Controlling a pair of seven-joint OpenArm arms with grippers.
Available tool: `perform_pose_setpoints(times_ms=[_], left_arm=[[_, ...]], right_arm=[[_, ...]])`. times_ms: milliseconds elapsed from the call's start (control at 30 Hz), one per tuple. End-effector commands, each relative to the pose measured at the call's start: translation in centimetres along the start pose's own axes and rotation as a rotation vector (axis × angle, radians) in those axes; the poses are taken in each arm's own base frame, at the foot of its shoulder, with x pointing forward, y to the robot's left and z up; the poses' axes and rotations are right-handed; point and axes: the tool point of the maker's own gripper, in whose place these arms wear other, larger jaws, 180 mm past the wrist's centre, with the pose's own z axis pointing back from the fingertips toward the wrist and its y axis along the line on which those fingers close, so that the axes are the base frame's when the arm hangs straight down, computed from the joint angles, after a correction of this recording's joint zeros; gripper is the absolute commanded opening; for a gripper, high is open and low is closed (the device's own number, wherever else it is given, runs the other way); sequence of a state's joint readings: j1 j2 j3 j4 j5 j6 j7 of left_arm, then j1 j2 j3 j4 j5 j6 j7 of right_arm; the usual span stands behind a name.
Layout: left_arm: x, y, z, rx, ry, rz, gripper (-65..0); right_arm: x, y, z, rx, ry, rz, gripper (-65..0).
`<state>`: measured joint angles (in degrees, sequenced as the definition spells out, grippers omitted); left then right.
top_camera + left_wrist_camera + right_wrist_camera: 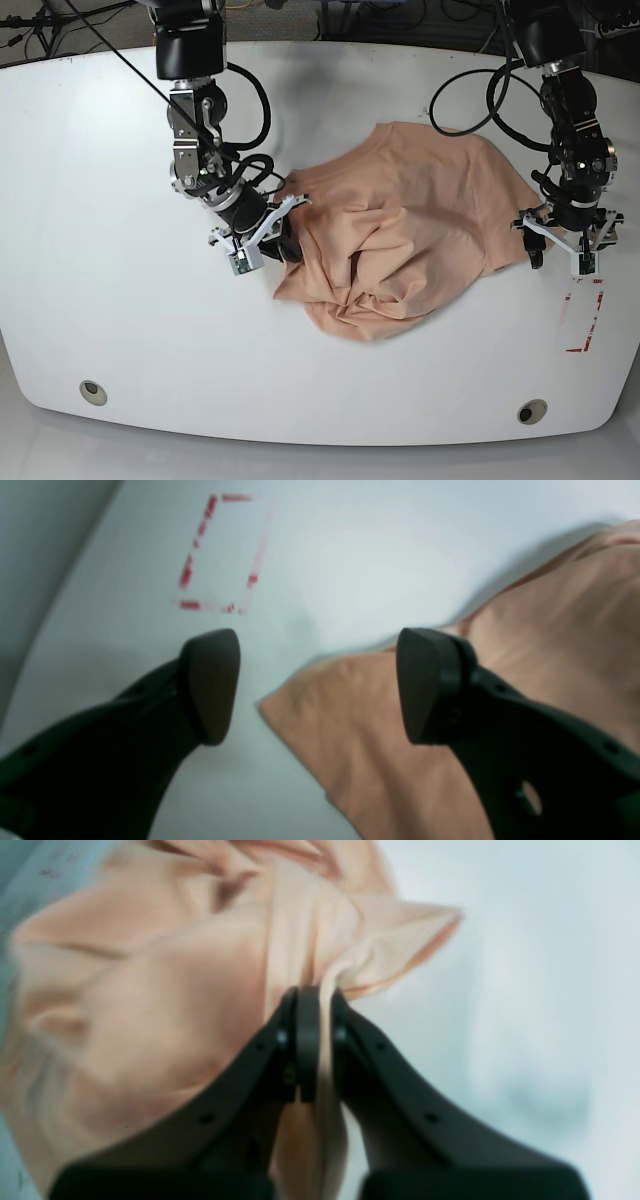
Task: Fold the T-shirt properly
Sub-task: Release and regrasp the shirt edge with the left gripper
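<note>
Red dashed rectangle [222,555] on white table [100,200] beside T-shirt [410,220].

White table [100,200] bears the crumpled T-shirt [410,230] (red marks [583,318] nearby).

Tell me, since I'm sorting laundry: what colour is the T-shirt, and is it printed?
Plain peach-pink T-shirt, no print visible; the base view shows it best.

Both wrist views are soft with blur. In the right wrist view the T-shirt [150,1005] runs off the left and top edges, and the fold between the shut jaws of the right gripper [320,1005] disappears behind them. The red marks [220,555] on the tabletop [375,555] are perhaps a worn rectangle.
</note>
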<state>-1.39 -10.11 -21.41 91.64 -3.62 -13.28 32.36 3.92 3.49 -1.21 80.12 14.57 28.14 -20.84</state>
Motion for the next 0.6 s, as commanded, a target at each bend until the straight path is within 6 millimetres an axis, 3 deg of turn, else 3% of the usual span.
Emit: perform_pose_setpoints(times_ms=[0, 300, 567], left_arm=[[1.4, 0.5, -0.3, 0.005, -0.041, 0.008, -18.0], [-1.3, -1.3, -1.9, -0.043, 0.032, 0.009, -18.1], [-3.6, -0.8, -1.3, -0.036, 0.070, 0.001, -18.0]], right_arm=[[1.9, 0.6, 0.3, 0.015, -0.049, 0.023, -65.0], [1.5, 1.9, 2.8, 0.014, -0.027, 0.070, -65.0], [3.1, 0.8, 4.7, -0.033, -0.066, 0.101, -65.0]])
